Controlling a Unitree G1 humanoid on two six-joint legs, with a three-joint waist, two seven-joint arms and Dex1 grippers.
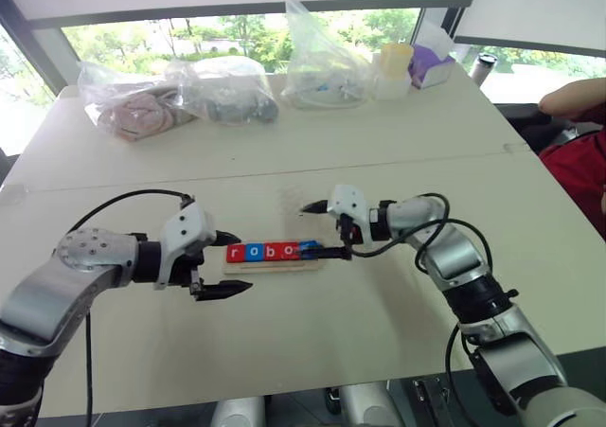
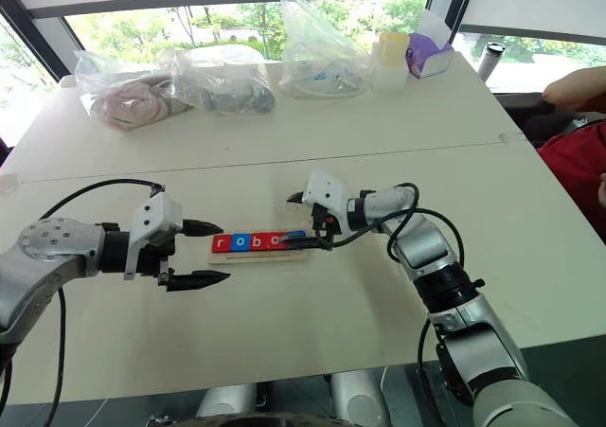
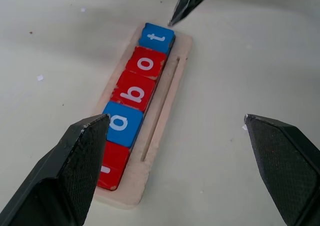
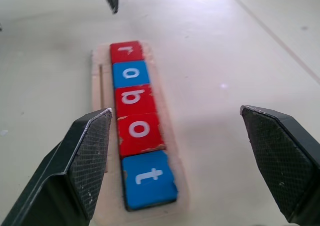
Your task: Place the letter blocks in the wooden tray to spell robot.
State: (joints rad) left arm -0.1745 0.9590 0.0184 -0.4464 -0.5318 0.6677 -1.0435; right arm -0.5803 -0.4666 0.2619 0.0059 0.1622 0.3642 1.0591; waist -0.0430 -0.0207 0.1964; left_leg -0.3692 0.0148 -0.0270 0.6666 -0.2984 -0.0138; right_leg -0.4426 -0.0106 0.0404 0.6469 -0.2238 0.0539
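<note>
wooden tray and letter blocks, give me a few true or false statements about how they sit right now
1. All five letter blocks lie in the wooden tray. True.
2. The t block is red. False: it is blue, at the end of the row.
3. The right tool is clamped on the t block. False: its fingers stand wide apart, holding nothing.
4. The blocks read r, o, b, o, t in a single row. True.
5. The left tool is open and holds no block. True.
6. The tray stands among the plastic bags. False: the bags lie at the table's far edge, well apart from it.
</note>
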